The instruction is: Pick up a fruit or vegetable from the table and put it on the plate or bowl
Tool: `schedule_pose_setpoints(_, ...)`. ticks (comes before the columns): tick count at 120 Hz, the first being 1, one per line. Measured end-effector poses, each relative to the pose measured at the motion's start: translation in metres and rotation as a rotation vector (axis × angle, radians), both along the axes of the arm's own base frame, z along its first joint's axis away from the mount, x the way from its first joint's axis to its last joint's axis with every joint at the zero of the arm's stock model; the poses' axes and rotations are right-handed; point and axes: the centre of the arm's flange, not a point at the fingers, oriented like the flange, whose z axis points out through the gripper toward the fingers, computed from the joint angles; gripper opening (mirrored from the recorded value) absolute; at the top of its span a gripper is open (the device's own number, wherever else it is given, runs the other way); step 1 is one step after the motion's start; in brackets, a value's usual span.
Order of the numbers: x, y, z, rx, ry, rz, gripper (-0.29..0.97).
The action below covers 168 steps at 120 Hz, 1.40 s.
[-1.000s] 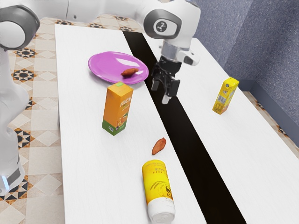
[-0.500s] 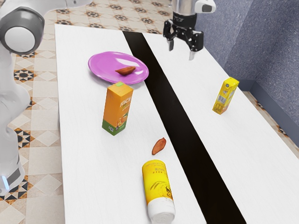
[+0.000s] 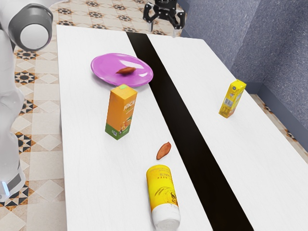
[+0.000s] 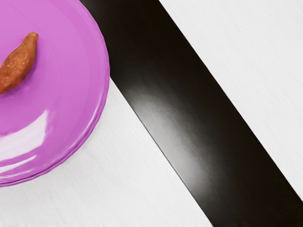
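A brown sweet potato (image 3: pixel 126 70) lies on the purple plate (image 3: pixel 108 65) at the back of the table; the wrist view shows the same sweet potato (image 4: pixel 16 62) on the plate (image 4: pixel 71 104). A second sweet potato (image 3: pixel 163 150) rests on the white tabletop nearer the front. My gripper (image 3: pixel 164 18) hangs open and empty high above the table's far edge, well up and to the exterior view's right of the plate.
An orange juice carton (image 3: pixel 121 112) stands upright in front of the plate. A yellow bottle (image 3: pixel 162 195) lies on its side near the front. A small yellow carton (image 3: pixel 232 98) stands on the right half. A black stripe (image 3: pixel 187 130) runs along the white tabletop.
My gripper has risen from just right of the plate to high over the table's far edge. The sweet potato stays on the plate.
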Motion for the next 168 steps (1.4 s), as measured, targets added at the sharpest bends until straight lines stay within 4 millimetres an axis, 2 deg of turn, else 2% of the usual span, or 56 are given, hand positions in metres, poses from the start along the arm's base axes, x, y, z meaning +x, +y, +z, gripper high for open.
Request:
schedule_pose_setpoints(19, 0.011, -0.046, -0.001, -0.004, 0.003, -0.060, 0.68)
schedule_pose_setpoints(32, 0.013, -0.059, -0.001, -0.007, 0.003, -0.071, 0.68)
schedule_pose_setpoints(41, 0.012, -0.055, -0.001, -0.008, 0.003, -0.057, 0.68)
schedule_pose_setpoints(65, 0.007, -0.028, -0.001, -0.011, 0.002, 0.011, 0.68)
schedule_pose_setpoints(77, 0.005, -0.020, -0.001, -0.012, 0.002, 0.031, 0.68)
schedule_pose_setpoints(124, 0.009, -0.039, -0.001, -0.015, 0.002, 0.014, 0.68)
schedule_pose_setpoints(168, 0.007, -0.030, -0.001, -0.017, 0.001, 0.038, 0.68)
